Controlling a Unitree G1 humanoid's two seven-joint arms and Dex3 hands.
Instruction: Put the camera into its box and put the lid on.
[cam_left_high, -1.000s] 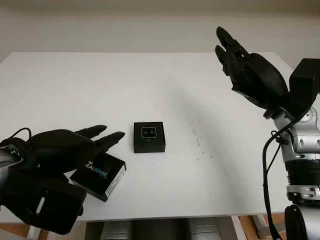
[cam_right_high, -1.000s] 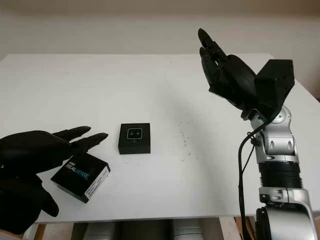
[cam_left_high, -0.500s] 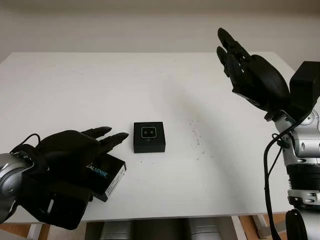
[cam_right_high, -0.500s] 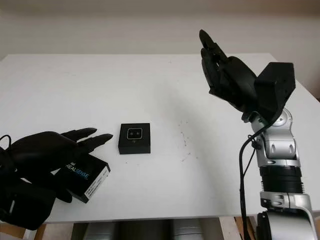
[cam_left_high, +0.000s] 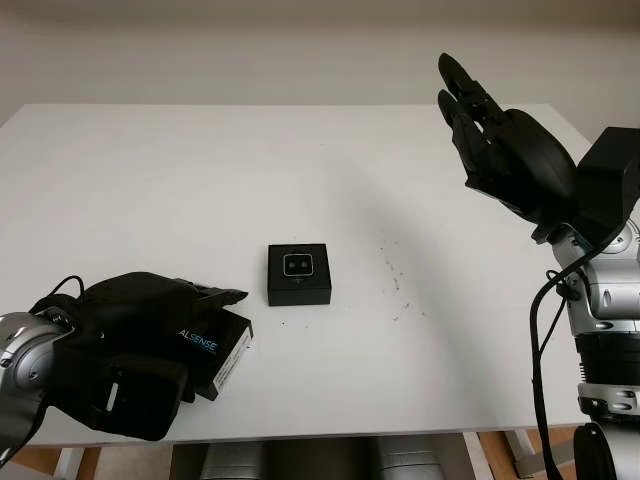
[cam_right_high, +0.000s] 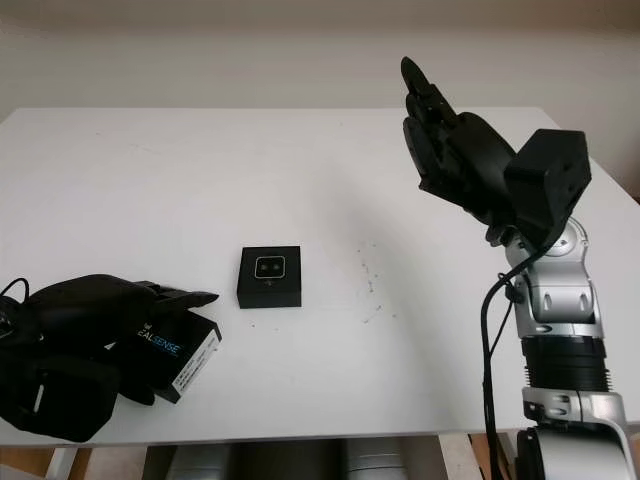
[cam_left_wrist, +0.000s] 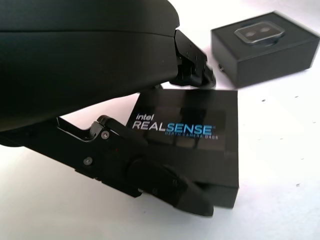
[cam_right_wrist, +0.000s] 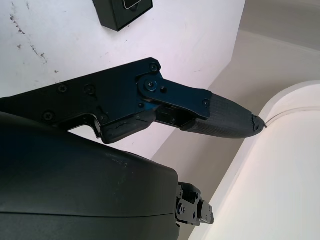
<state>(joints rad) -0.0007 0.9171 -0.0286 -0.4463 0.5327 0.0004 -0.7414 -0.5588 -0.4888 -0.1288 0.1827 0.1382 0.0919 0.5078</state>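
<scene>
The camera already sits in the box mid-tabletop. The lid lies near the front left corner, the left hand closing around it; fitting it remains. The right hand hangs open above the right edge.

The left hand has lowered from above the lid onto it; its fingers are closing around the lid's edges. The lid has not shifted on the table.
</scene>
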